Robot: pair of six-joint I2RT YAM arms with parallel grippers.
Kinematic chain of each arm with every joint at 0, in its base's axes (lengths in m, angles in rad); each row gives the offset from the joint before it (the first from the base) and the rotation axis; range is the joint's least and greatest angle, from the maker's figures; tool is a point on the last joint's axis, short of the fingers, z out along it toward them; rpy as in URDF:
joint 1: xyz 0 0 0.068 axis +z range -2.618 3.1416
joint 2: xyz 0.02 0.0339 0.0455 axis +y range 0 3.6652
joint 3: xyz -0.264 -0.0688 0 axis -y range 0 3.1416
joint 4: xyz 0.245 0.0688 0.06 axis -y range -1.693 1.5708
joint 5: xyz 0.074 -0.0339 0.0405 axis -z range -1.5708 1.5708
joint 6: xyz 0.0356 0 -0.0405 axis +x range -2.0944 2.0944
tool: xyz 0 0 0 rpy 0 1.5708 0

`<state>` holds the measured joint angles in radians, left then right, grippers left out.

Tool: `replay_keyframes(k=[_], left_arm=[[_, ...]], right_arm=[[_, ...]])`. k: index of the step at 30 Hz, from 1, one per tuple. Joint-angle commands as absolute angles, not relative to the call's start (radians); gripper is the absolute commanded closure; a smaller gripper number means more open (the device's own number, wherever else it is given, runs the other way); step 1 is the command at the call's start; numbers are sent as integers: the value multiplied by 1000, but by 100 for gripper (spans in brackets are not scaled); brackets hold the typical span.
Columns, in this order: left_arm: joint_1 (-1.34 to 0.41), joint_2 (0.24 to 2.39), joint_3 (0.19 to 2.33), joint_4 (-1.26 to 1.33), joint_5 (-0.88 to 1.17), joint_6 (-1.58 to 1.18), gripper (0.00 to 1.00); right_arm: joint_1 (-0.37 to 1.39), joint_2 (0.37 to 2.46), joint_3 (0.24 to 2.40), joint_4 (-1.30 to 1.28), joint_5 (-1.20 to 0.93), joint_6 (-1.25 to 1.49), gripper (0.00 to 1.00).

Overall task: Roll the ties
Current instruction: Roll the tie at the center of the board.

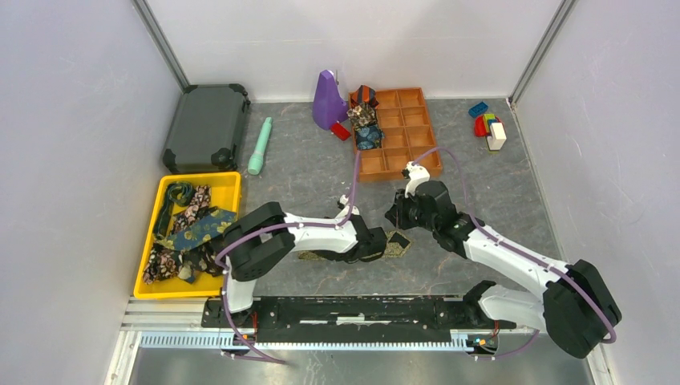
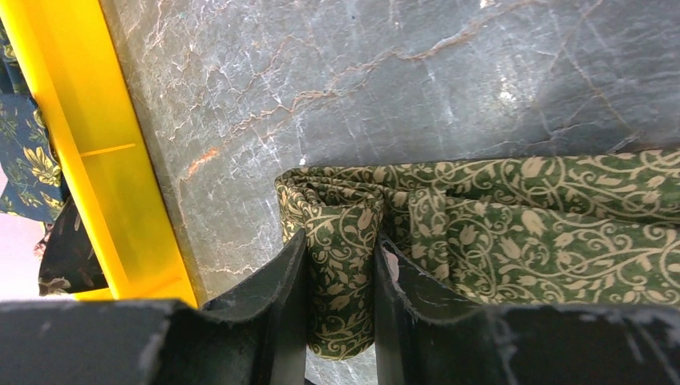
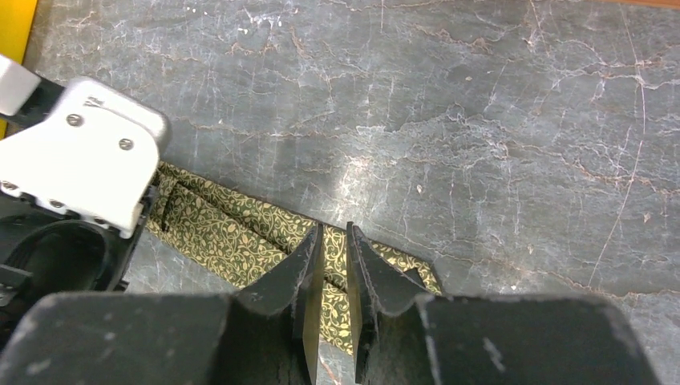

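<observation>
The tie (image 1: 396,244) lies on the table (image 1: 481,184) at lower centre of the top view. The left gripper (image 2: 340,257) clamps its rolled end. The right gripper (image 3: 335,237), jaws narrow, sits over the wide end; grip unclear.

I can read no text, label, brand, number or sign in any of my three views.
</observation>
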<state>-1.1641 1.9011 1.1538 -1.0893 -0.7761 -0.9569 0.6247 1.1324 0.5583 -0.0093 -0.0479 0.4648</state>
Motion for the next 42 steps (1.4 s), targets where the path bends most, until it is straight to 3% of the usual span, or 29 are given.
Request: replay_keyframes(k=[1,14,30,42], left_arm=[[-1173,1986,1219,-1067,-734,-1003,80],[-1174,1961,1258,-1103,-713,-989,64],[-1174,1846,1255,-1115,-705,-956,34],[-1172,1649,1190,-1090,-663,-925,18]], right_arm=[[618,1105,548,-26,-47,450,78],[618,1092,573,-54,-51,455,77],[618,1096,616,-68,-72,482,77],[658,1140,642,-12,-129,540,67]])
